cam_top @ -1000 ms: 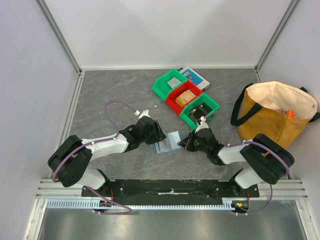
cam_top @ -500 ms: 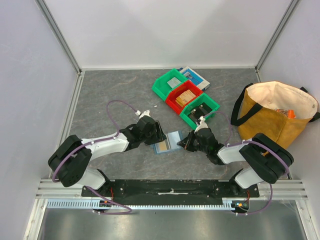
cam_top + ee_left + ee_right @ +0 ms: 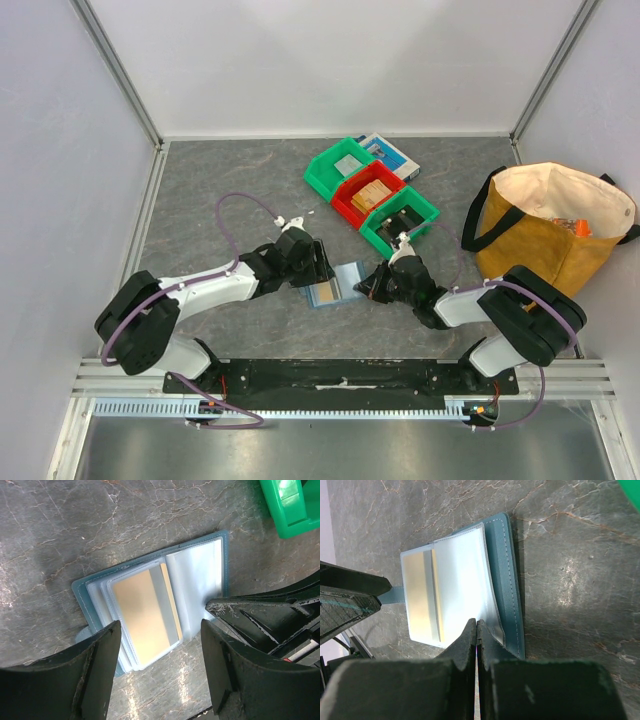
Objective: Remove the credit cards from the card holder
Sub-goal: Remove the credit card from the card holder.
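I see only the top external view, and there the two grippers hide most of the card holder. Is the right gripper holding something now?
Observer: Yes. In the right wrist view the right gripper is shut on the edge of a clear sleeve of the open card holder.
Operator: And the left gripper, is it closed on the holder as well?
Observer: No. In the left wrist view the left gripper is open. Its fingers stand apart over the holder's edge and pinch nothing. A tan card lies between them, inside its sleeve.
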`<state>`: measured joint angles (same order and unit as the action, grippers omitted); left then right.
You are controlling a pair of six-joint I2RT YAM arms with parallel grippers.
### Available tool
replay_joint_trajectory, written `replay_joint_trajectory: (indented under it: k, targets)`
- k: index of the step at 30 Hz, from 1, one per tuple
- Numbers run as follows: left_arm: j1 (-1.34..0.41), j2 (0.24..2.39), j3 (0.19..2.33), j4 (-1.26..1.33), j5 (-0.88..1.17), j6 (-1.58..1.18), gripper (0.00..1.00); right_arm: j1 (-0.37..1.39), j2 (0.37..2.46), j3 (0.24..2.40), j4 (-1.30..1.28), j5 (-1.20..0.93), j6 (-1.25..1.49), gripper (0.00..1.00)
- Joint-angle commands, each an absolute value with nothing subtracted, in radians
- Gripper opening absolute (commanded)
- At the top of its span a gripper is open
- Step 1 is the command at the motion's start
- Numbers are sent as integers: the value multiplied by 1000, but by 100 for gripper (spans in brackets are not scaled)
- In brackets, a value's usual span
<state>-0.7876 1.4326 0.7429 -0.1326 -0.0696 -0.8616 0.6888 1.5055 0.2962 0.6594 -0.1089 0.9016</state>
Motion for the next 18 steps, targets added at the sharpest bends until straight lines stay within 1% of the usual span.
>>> replay_joint_trajectory:
  k: [1,11,18]
  targets:
    - [-792,1437,772,-127,-86,-830,71,687,1528,295,595,-114,881,0]
    - [-792,1508,770,-86,-51,-847,69,689,1529,295,598,-120,879,0]
    - [-793,1500,767,-49,-9,-861,68,689,1539,301,601,-127,877,0]
